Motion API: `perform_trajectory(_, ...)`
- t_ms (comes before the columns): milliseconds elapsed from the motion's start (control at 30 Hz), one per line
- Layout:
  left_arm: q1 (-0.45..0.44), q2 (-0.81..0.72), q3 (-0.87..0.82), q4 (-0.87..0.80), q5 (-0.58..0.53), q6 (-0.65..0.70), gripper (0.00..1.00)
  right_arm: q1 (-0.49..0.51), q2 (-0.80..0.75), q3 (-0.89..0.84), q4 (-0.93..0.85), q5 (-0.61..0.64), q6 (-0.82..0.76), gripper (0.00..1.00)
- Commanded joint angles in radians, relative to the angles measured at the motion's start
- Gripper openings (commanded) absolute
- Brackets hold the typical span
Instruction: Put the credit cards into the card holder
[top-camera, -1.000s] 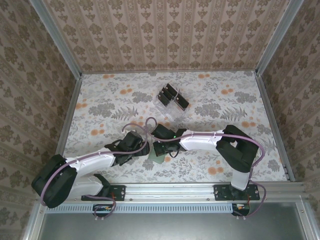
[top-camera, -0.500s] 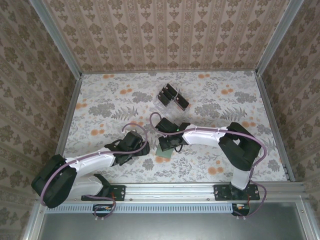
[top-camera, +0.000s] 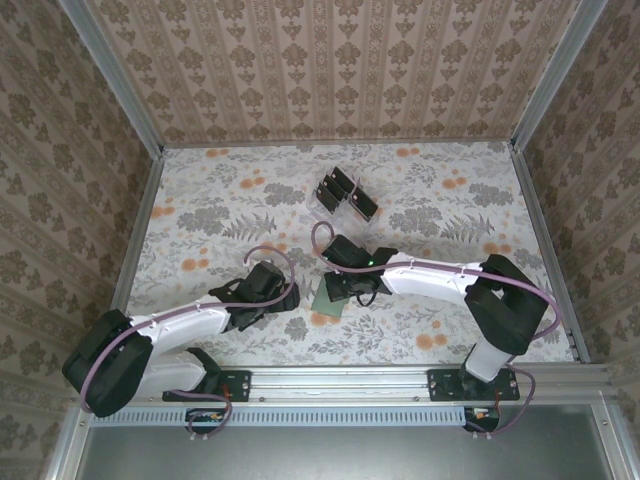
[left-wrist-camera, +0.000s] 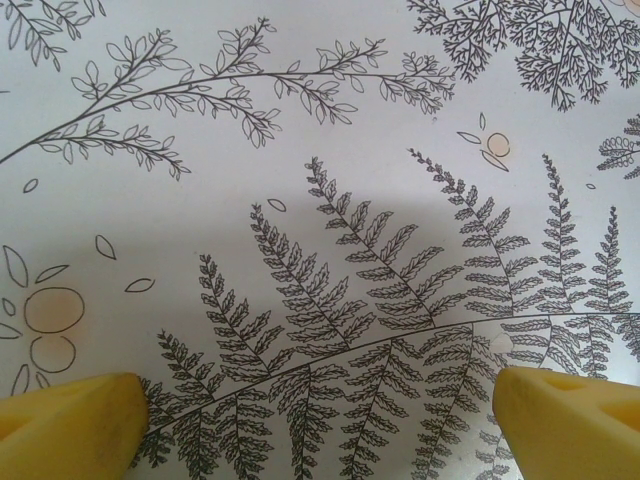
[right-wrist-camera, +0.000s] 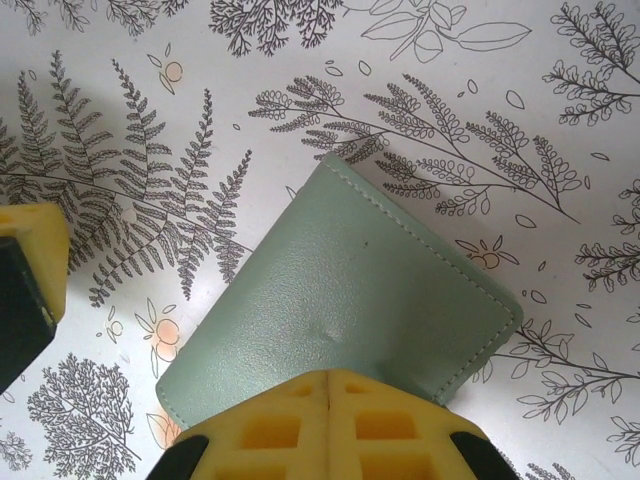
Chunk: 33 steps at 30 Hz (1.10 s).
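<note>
The card holder (top-camera: 326, 300) is a flat grey-green sleeve lying on the floral table just right of centre; in the right wrist view the card holder (right-wrist-camera: 350, 270) lies askew. My right gripper (top-camera: 347, 283) (right-wrist-camera: 328, 385) is shut, its two yellow fingertips pressed together and held just above the sleeve. The credit cards (top-camera: 346, 194), dark and upright, stand in a clear slotted rack further back. My left gripper (top-camera: 268, 285) (left-wrist-camera: 320, 425) is open above bare tablecloth, nothing between its fingers, a short way left of the sleeve.
A yellow finger (right-wrist-camera: 28, 280) of the other arm shows at the left edge of the right wrist view. Patterned walls (top-camera: 90, 180) close in the table on three sides. A metal rail (top-camera: 340, 382) runs along the near edge.
The right gripper has swung back and to the right, and the card holder has slid with it away from the near edge. The left arm has stayed put.
</note>
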<state>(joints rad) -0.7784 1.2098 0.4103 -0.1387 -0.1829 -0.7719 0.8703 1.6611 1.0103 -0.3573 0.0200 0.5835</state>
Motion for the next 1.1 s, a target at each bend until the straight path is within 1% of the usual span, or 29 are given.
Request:
perform_trajectory(0, -0.013, 0.048, -0.031, 0.004, 0.171, -0.043, 1.0, -0.003, -0.014, -0.026, 0.007, 0.027, 0.024, 0.0)
perform_trajectory(133, -0.012, 0.043, -0.03, -0.002, 0.169, -0.043, 1.0, -0.004, -0.02, -0.037, 0.013, 0.023, 0.033, 0.0)
perform_trajectory(200, -0.013, 0.039, -0.027, -0.007, 0.168, -0.044, 1.0, 0.0, -0.043, -0.047, 0.006, 0.035, 0.041, 0.13)
perform_trajectory(233, -0.013, 0.037, -0.026, -0.007, 0.166, -0.043, 1.0, 0.002, -0.054, -0.051, -0.001, 0.045, 0.046, 0.24)
perform_trajectory(267, -0.012, 0.037, -0.025, -0.007, 0.166, -0.043, 1.0, 0.004, -0.065, -0.054, -0.012, 0.054, 0.046, 0.31)
perform_trajectory(333, -0.012, 0.037, -0.024, -0.006, 0.166, -0.044, 1.0, 0.009, -0.081, -0.053, -0.036, 0.069, 0.052, 0.38)
perform_trajectory(500, -0.012, 0.042, -0.023, -0.002, 0.161, -0.046, 1.0, 0.025, -0.068, -0.002, -0.14, 0.095, 0.078, 0.4)
perform_trajectory(600, -0.012, 0.04, -0.021, -0.009, 0.147, -0.048, 1.0, 0.042, -0.036, 0.054, -0.234, 0.12, 0.101, 0.41)
perform_trajectory(767, -0.011, 0.04, -0.012, -0.024, 0.119, -0.049, 1.0, 0.073, 0.024, 0.15, -0.339, 0.147, 0.124, 0.43)
perform_trajectory(967, -0.009, 0.056, 0.009, -0.013, 0.117, -0.031, 1.0, 0.078, 0.099, 0.233, -0.411, 0.158, 0.121, 0.4)
perform_trajectory(1067, -0.007, 0.059, 0.01, -0.001, 0.12, -0.024, 1.0, 0.08, 0.125, 0.264, -0.436, 0.169, 0.115, 0.37)
